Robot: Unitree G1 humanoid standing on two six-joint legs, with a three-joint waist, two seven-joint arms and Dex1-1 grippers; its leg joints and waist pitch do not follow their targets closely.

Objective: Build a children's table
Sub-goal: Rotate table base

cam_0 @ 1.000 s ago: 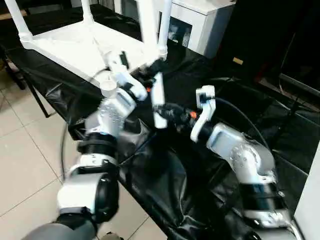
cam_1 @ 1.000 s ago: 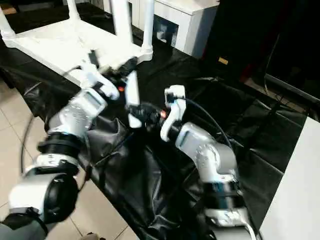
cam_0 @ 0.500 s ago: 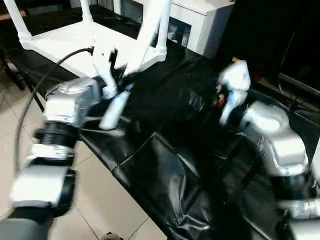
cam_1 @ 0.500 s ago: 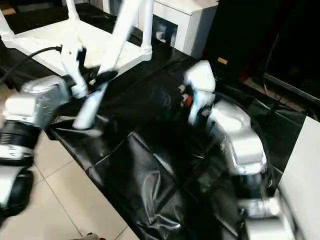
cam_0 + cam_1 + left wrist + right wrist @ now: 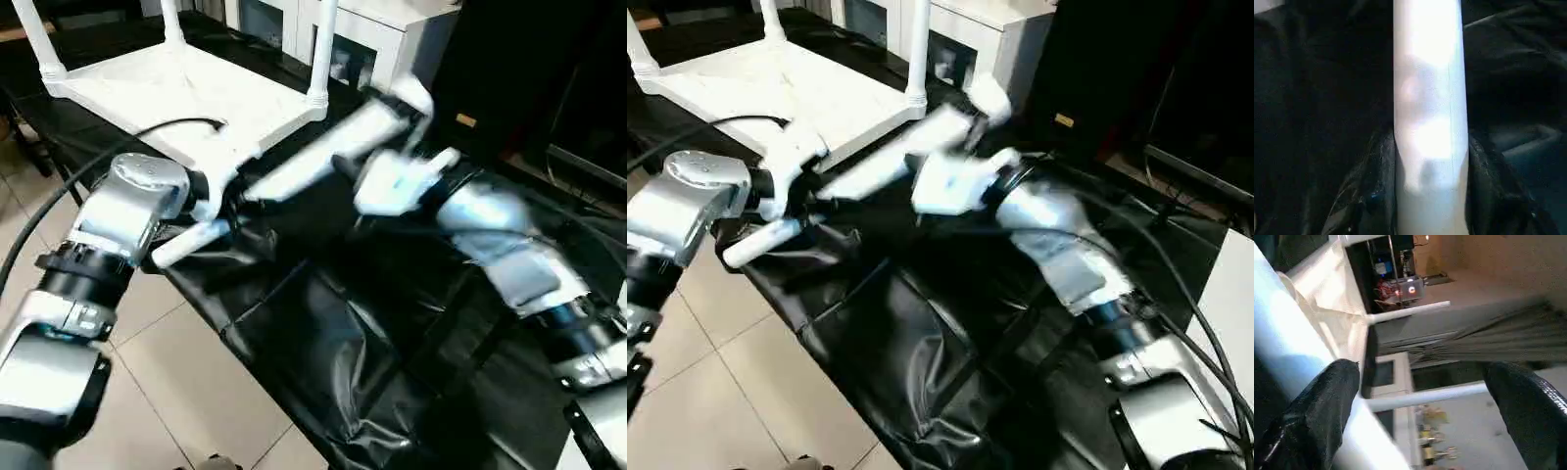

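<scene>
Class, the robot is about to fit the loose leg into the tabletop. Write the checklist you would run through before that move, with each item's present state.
1. Left gripper shut on the loose leg: ok.
2. Right gripper open, fingers apart: ok.
3. Tabletop lying underside up on the black sheet: ok.
4. Other legs already standing in corner sockets: ok.
5. Loose leg upright over a socket: not ok, it lies slanted.
6. Near corner socket free: cannot tell.
</scene>
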